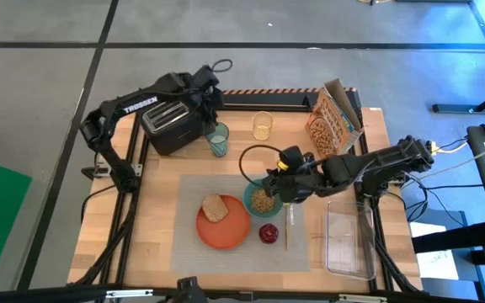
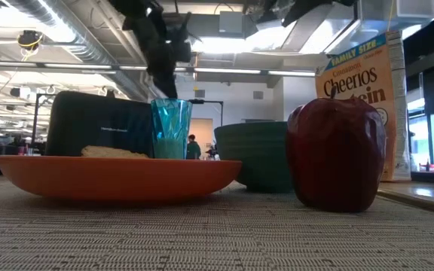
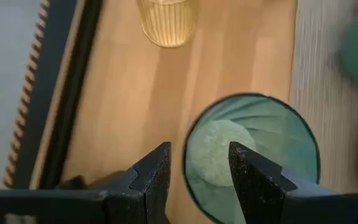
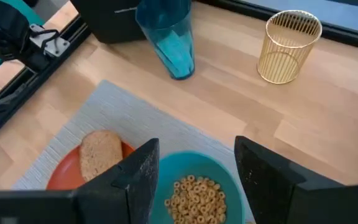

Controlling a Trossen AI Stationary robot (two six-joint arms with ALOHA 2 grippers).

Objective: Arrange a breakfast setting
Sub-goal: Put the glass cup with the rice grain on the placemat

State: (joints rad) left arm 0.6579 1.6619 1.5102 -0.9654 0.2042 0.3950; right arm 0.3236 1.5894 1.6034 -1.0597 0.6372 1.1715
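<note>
The grey placemat (image 1: 183, 202) holds the orange plate (image 1: 226, 229) with the toast slice (image 1: 215, 207) on it. It also holds the teal bowl (image 1: 262, 200) of cereal rings, the dark-red fruit (image 1: 269, 233) and the gold spoon (image 1: 287, 229). The pale teal tumbler (image 1: 218, 140) stands upright on the wood beside the black toaster (image 1: 171, 124). My left gripper (image 3: 199, 152) is open right above the tumbler's rim (image 3: 188, 146), one finger over the hollow and one outside. My right gripper (image 4: 197, 149) is open and empty high above the bowl (image 4: 197, 186).
A small yellowish glass (image 1: 262, 126) and a cereal box (image 1: 331, 122) stand at the table's far side. A clear plastic container (image 1: 349, 240) lies at the right, beside the placemat. A black frame rail (image 1: 268, 99) runs along the far edge.
</note>
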